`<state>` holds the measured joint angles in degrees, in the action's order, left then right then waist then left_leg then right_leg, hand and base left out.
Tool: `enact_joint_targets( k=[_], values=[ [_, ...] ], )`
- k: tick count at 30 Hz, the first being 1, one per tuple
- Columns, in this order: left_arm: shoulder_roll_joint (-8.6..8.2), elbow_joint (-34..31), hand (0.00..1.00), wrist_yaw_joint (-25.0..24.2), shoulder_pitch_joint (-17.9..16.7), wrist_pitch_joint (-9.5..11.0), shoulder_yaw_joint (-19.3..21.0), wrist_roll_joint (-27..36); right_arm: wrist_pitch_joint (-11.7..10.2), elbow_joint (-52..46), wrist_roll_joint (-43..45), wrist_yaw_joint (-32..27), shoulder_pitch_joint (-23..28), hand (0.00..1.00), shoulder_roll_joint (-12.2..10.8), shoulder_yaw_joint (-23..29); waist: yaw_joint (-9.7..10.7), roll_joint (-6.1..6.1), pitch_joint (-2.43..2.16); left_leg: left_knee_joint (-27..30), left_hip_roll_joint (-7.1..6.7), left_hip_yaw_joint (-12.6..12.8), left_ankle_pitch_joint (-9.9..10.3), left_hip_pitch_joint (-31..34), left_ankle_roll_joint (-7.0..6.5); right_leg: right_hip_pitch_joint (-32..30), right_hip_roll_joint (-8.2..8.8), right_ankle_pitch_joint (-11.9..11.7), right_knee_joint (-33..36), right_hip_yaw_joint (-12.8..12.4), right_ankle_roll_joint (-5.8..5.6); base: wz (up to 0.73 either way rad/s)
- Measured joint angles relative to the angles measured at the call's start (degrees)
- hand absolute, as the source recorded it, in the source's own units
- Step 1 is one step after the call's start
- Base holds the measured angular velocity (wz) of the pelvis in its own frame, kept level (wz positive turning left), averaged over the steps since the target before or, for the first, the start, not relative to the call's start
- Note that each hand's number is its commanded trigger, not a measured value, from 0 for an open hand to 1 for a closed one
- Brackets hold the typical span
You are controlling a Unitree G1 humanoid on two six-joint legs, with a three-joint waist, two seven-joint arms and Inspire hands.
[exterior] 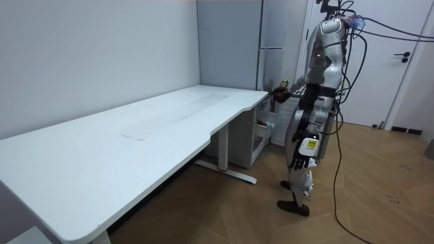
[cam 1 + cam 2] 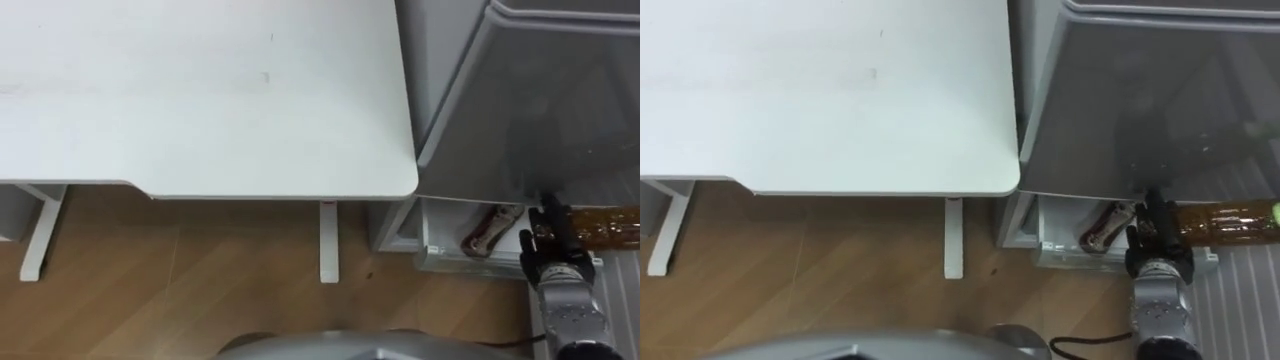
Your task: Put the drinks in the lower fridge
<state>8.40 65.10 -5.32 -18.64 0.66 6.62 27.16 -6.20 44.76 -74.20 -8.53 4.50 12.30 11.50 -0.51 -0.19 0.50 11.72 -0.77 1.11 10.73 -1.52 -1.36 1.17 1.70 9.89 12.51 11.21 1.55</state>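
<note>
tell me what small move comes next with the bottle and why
Probably ease the right hand and its brown bottle down into the open lower fridge, beside the red drink there: the bottle is gripped at the compartment's edge, not yet inside.

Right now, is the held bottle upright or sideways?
Sideways: the brown bottle lies level, its length running rightward from the right hand gripping it.

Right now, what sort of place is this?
Probably an office or lab room: a long white desk on wood flooring, a tall grey fridge beside it, and the right robot hand holding a brown bottle at its lower compartment.
</note>
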Motion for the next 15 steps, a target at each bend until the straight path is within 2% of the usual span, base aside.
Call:
enact_joint_targets(
  k=[1, 2, 6, 7, 8, 10, 12, 15],
  values=[
    [-0.05, 0.0, 0.00, 0.0, -0.2, -0.2, 0.0, -0.3, 0.0, 0.8, 0.0, 0.8, -0.1, 1.00, 0.1, 0.1, -0.1, 0.00, 0.07, 0.0, -0.03, -0.2, 0.0, -0.1, -0.01, 0.2, 0.00, -0.1, 0.0, 0.0, 0.03, 0.06],
    [-0.06, 0.1, 0.00, 0.0, -0.5, -0.3, 0.0, -0.4, -0.1, 2.8, 0.0, 2.1, -0.8, 1.00, 0.1, 0.5, -0.1, 0.11, 0.36, 0.1, -0.05, -0.5, 0.0, -0.2, -0.01, 0.6, -0.03, -0.2, -0.2, 0.2, 0.06, 0.08],
    [-0.22, 0.3, 0.00, 0.1, -2.0, -0.7, -0.1, -0.4, -0.7, 6.1, -1.0, 4.3, -1.2, 1.00, 0.2, 1.2, -0.3, 0.29, 0.39, 0.5, -0.16, -1.7, 0.0, -0.2, -0.01, 1.6, 0.02, -0.3, -1.0, 1.5, -0.12, 0.16],
    [-0.24, 0.3, 0.00, 0.1, -2.6, -0.9, -0.1, -0.4, -0.8, 6.5, -2.2, 4.4, -1.2, 1.00, 0.2, 1.1, -0.7, 0.09, 0.58, 0.7, -0.11, -1.8, 0.0, 0.1, 0.00, 1.4, 0.06, -0.2, -0.9, 1.6, -0.07, 0.07],
    [-0.26, 0.2, 0.00, 0.1, -2.8, -1.2, -0.1, -0.5, -1.1, 6.6, -3.0, 4.4, -1.2, 1.00, 0.2, 1.1, -1.2, 0.16, 0.53, 1.3, -0.12, -1.9, 0.0, 1.1, 0.02, 0.5, 0.10, -0.1, -0.7, 1.8, -0.27, 0.06],
    [-0.25, 0.2, 0.00, 0.1, -2.6, -1.7, 0.0, -0.7, -1.8, 7.5, -3.1, 4.5, -2.1, 1.00, 0.1, 1.1, -1.5, 0.27, 0.32, 2.3, -0.13, -2.6, 0.0, 3.3, 0.10, -1.0, 0.07, -0.3, -0.6, 2.4, -0.33, 0.15],
    [-0.11, 0.4, 0.00, 0.2, -2.1, -2.3, 0.0, -0.9, -2.2, 10.8, -3.1, 5.1, -4.6, 1.00, 0.0, 1.3, -1.4, 0.45, 0.70, 3.4, -0.02, -2.9, -0.1, 5.1, 0.21, -2.4, 0.04, -0.5, 0.0, 2.8, -0.10, 0.12],
    [-0.04, 1.4, 0.00, 0.2, -0.5, -2.4, -0.1, -1.0, -2.6, 13.2, -3.1, 5.0, -7.3, 1.00, -0.4, 1.3, -1.6, 0.32, 0.87, 5.3, 0.11, -3.1, -0.2, 8.2, 0.39, -5.1, 0.11, -0.5, 1.3, 3.3, 0.13, 0.04]
  ],
)
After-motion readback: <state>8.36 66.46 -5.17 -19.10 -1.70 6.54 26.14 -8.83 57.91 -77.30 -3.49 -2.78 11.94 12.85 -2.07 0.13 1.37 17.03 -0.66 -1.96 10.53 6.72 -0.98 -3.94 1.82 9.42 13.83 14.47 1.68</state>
